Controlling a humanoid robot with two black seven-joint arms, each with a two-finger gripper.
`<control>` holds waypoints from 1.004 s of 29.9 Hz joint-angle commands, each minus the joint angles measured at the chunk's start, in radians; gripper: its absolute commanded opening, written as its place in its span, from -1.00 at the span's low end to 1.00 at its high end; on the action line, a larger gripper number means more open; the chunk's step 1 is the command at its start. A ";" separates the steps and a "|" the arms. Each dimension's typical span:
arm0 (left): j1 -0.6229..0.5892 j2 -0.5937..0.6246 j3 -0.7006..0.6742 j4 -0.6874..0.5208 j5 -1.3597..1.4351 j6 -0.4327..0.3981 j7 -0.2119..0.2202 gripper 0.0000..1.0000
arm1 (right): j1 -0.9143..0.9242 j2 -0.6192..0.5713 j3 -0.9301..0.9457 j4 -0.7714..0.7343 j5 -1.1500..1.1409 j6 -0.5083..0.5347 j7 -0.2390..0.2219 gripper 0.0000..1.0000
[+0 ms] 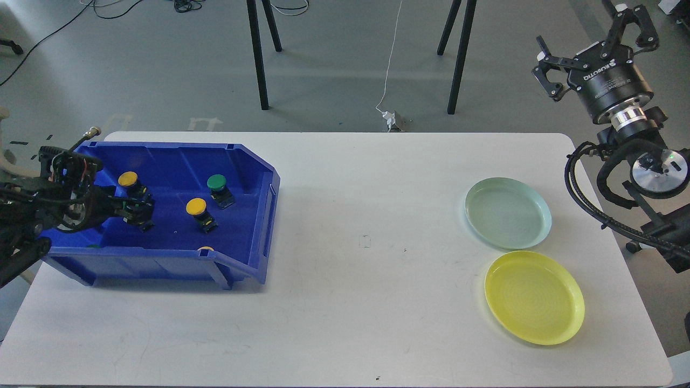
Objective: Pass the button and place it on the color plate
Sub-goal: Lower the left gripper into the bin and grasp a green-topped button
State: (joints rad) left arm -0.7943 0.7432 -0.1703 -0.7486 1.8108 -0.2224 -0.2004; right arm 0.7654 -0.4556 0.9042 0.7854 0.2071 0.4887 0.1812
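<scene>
In the blue bin (253, 215) at the desk's (345, 302) left, three buttons are seen clearly: two yellow (128, 179) (197, 207), one green (217, 184). The left gripper (137, 211) is reached inside; its finger spread cannot be told. The right gripper (595, 51) is raised far right, fingers spread, empty. Green plate (508, 213) and yellow plate (533, 297) lie right.

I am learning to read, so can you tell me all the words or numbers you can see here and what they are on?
"ROBOTIQ" in white letters on the black body of the right tool.
Smaller print beside it on the same body: too small to read.
No readable text on the blue bin, the buttons, the green plate, the yellow plate or the table.
</scene>
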 commanded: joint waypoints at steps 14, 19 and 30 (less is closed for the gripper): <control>0.027 -0.022 0.002 0.061 0.001 0.009 -0.042 0.17 | -0.002 0.011 -0.004 -0.029 -0.002 0.000 0.000 0.98; 0.029 -0.025 0.002 0.061 0.001 0.009 -0.057 0.13 | -0.002 0.012 -0.004 -0.031 -0.002 0.000 0.000 0.98; 0.026 -0.030 0.002 0.068 0.001 0.009 -0.060 -0.28 | 0.000 0.011 -0.002 -0.032 -0.002 0.000 0.000 0.98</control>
State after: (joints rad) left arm -0.7682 0.7107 -0.1687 -0.6810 1.8116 -0.2132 -0.2608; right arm 0.7650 -0.4446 0.9005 0.7536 0.2057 0.4887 0.1809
